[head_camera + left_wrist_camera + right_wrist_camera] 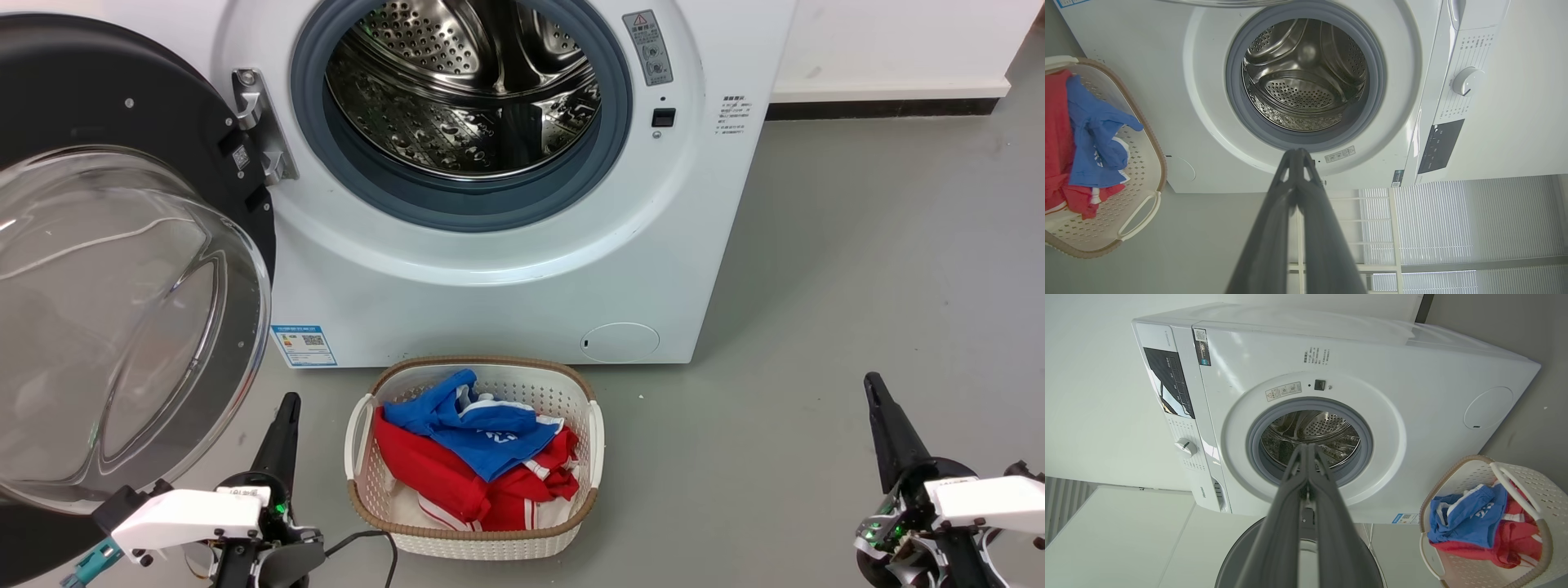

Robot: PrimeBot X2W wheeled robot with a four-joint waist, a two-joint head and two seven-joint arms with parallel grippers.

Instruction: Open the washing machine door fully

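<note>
Washing machine door (122, 286) is hanging swung wide at left of frame, looking rigid, heavy, glass-slick; its black rim is probably offering the best hold. Left gripper (287, 404) and right gripper (875, 388) are resting pinched together, empty

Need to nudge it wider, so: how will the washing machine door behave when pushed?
The washing machine door probably swings rigidly on its metal hinge, not flexing. Its bulging glass bowl looks heavy and likely slippery.
</note>
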